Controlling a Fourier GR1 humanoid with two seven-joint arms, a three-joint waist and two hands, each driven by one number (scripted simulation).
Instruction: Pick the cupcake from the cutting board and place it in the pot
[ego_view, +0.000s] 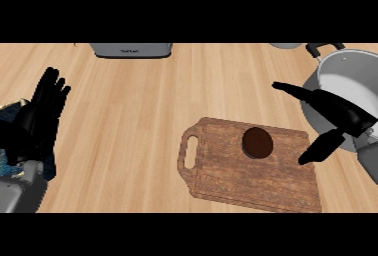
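1. Robot hand on the right (341, 114) hangs at the frame's right side, spread with fingers pointing up-left and the thumb hanging down over the cutting board's right edge; it holds nothing and is apart from the cupcake.
2. Across the whole frame runs the wooden tabletop (133, 125), which carries everything.
3. Next in size, the cutting board (244, 180) lies at lower centre-right, its handle slot toward the left.
4. At the upper right stands the grey pot (354, 82), partly behind the right hand; what shows of its inside appears bare.
5. At the left edge the left robot hand (40, 115) rests, fingers straight and up.
6. A grey appliance (131, 50) sits at the top edge, left of centre.
7. Smallest, the cupcake (258, 142) shows as a dark brown oval on the board's upper middle, just left of the right hand's thumb.
8. Judged from this, nothing is done yet: the grasp, lift, carry and release into the pot all remain.
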